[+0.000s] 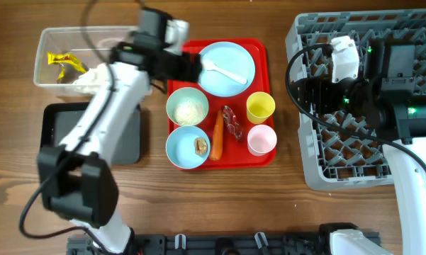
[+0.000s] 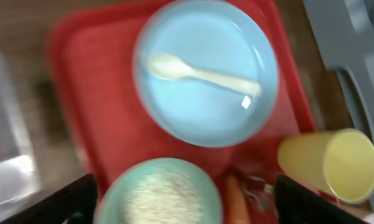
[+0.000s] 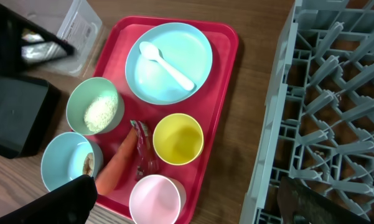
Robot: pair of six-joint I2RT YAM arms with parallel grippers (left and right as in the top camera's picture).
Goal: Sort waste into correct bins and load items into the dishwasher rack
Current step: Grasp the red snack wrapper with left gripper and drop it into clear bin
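On the red tray (image 1: 262, 49) lie a pale blue plate (image 1: 234, 53) with a white spoon (image 1: 223, 71), a bowl (image 1: 172, 106) of rice (image 1: 189, 111), a bowl (image 1: 178, 147) with a brown lump (image 1: 200, 146), the carrot (image 1: 217, 134), the wrapper (image 1: 232, 122), a yellow cup (image 1: 260, 107) and a pink cup (image 1: 261, 139). My left gripper (image 2: 187, 211) is open and empty above the rice bowl (image 2: 158, 190), near the plate (image 2: 205, 68). My right gripper (image 3: 190, 208) is open and empty, hovering above the left part of the grey rack (image 1: 411, 166).
The clear tub (image 1: 49, 42) at the back left holds a yellow scrap (image 1: 64, 62) and white tissue (image 1: 88, 78). The black tray (image 1: 57, 127) lies in front of it, partly under my left arm. The rack (image 3: 336, 93) fills the right side.
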